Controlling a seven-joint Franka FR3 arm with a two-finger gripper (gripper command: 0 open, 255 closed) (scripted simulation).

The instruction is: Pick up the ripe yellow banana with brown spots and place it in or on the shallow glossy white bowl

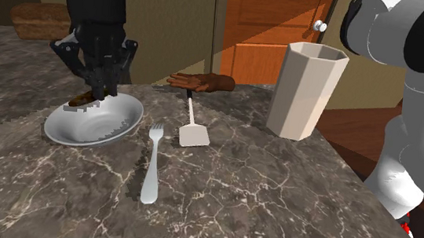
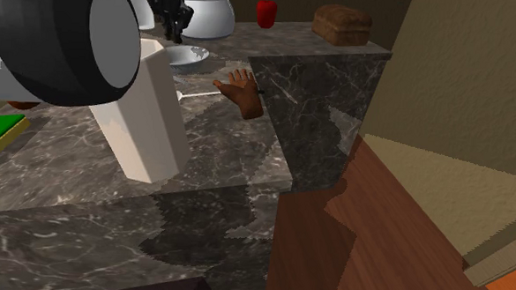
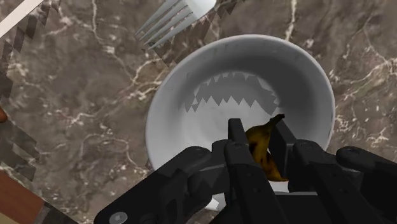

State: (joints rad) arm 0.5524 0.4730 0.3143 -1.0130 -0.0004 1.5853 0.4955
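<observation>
Banana (image 3: 264, 153): dull yellow, heavily blotched brown, curved; left of centre in the shoulder view, just above the bowl (image 1: 127, 121).
Claw (image 1: 98, 92): closed narrowly around the banana.
Bowl: shallow, glossy white, on the marbled desk (image 1: 274, 199).
Fork (image 1: 150, 172): right of the bowl.

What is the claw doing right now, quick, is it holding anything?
Claw: closed, holding the brown-spotted banana above the white bowl.
</observation>
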